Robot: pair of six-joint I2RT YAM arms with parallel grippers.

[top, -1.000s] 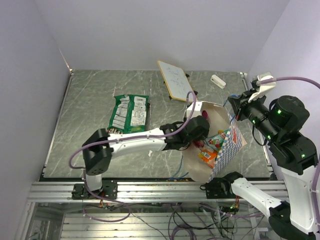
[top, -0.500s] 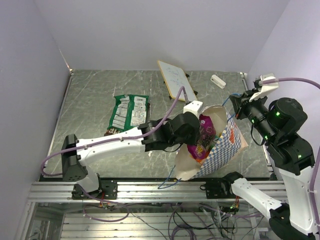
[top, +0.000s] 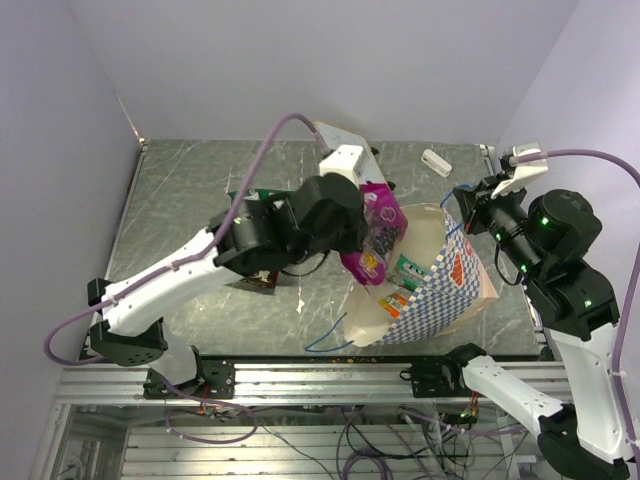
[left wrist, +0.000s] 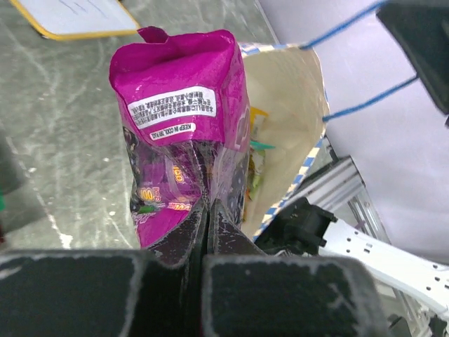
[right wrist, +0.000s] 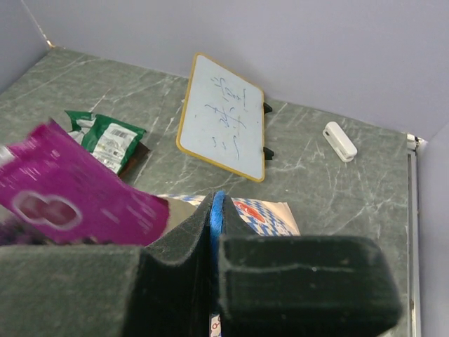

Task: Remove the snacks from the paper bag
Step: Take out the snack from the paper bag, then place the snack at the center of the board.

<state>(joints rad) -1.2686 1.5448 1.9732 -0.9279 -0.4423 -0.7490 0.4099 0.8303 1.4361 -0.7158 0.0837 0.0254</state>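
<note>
My left gripper (top: 362,222) is shut on a magenta snack packet (top: 377,232) and holds it in the air above the open mouth of the blue-and-white checkered paper bag (top: 445,290). In the left wrist view the packet (left wrist: 179,133) hangs from my closed fingers, with the bag's cream inside (left wrist: 284,126) beyond it. More packets (top: 405,275) lie inside the bag. My right gripper (top: 462,200) is shut on the bag's blue cord handle (right wrist: 217,210) and holds the bag up. A green snack packet (right wrist: 105,137) lies on the table, largely hidden behind my left arm in the top view.
A flat white board (right wrist: 224,116) with a yellow rim lies at the back of the table. A small white block (top: 436,162) lies at the back right. The pale lavender walls close in at the back and both sides, and a metal rail (top: 300,385) runs along the front.
My left gripper has risen out of the bag with the magenta packet and moved back and left. The bag still leans under the right gripper's hold.
</note>
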